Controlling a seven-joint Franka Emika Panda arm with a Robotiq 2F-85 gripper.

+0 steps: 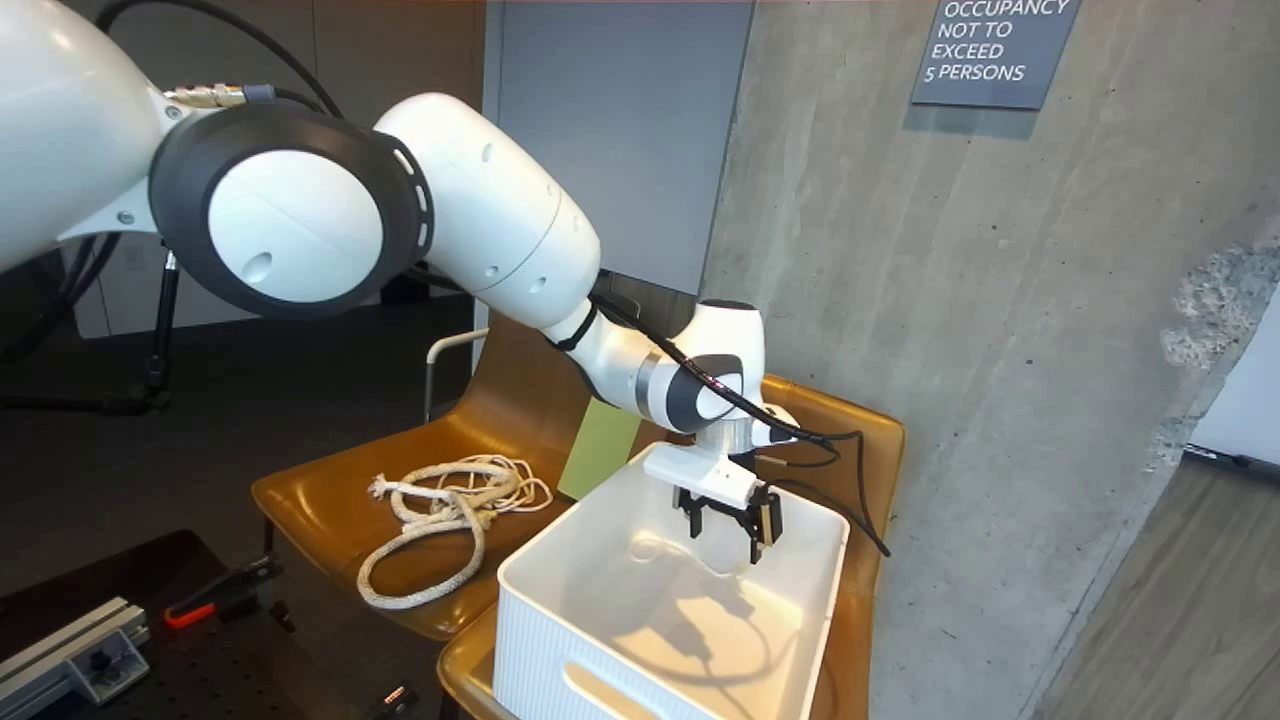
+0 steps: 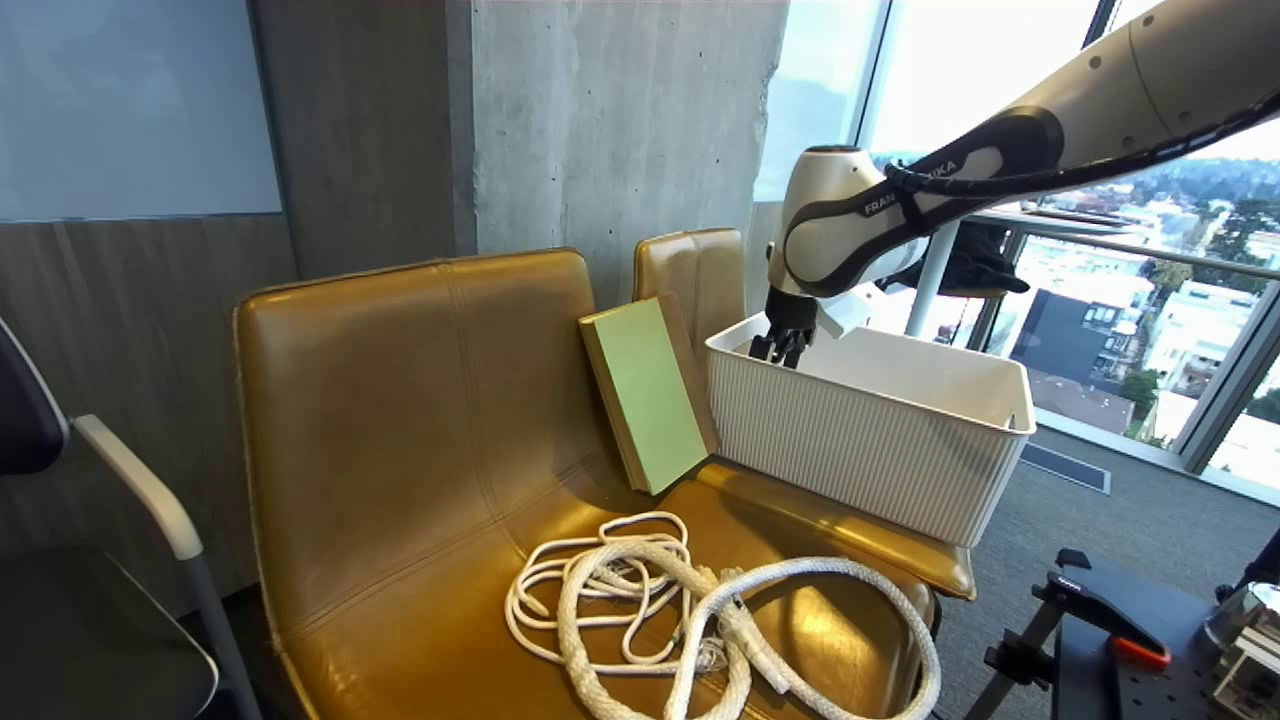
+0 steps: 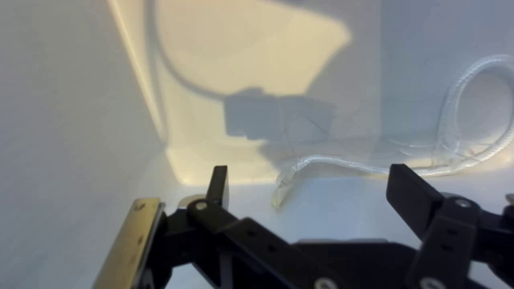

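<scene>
1. The hand (image 3: 308, 176) is spread wide, its two fingers (image 3: 413, 196) well apart with nothing clamped between them. It hangs at the mouth of a ribbed white storage bin (image 2: 850, 440), which stands on a tan chair (image 2: 695, 275).
2. The white cord (image 3: 337, 160) lies inside the bin, along the foot of one wall, with a seemingly taped end (image 3: 282, 188) at one side and a loop (image 3: 450, 108) at the other.
3. The step in hand looks like lining up over that cord. The taped end points across the gap, so a squeeze there should meet it from both sides.
4. The straighter stretch runs nearly along the line from finger to finger; a quarter turn of the hand would suit it better.
5. A side wall (image 3: 72, 120) rises near the finger at the wrist view's left, so a straight, slow descent seems wise. Height above the cord cannot be judged.
6. The cord is probably limp: a low, firm pinch and an unhurried lift would let the loop follow without snagging.
7. A green slab (image 2: 655, 390), tilted beside the bin, and a rope pile (image 2: 740, 630) on the neighbouring chair (image 2: 360, 400) are best left untouched.
</scene>
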